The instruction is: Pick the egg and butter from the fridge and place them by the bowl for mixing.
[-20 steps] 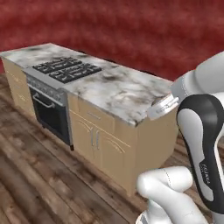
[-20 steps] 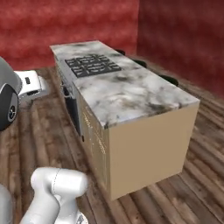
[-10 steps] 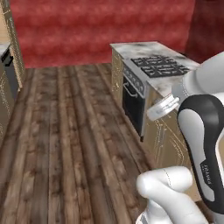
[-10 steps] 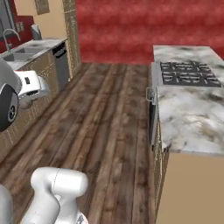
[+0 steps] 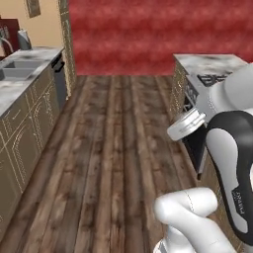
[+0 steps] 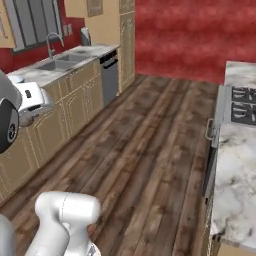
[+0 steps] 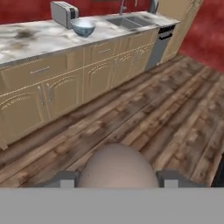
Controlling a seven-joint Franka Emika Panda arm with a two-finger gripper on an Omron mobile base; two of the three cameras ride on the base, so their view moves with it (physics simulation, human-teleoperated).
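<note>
Underfoot, the dark brown plank floor (image 7: pixel 144 113) runs between two rows of units. Along one side stands the long marble-topped table (image 7: pixel 39 37) on tan wooden cabinets (image 7: pixel 65 87), with a steel sink (image 7: pixel 129 19) set into it. Near the sink sits a silver boxy toaster (image 7: pixel 63 13), and just beside that the wide round bowl (image 7: pixel 83 27), bluish-grey outside. Close up, the claw (image 7: pixel 117 177) is clamped on the brownish-tan ovoid egg (image 7: pixel 118 168), held between its two dark fingertips (image 7: pixel 65 178) well above the floor.
</note>
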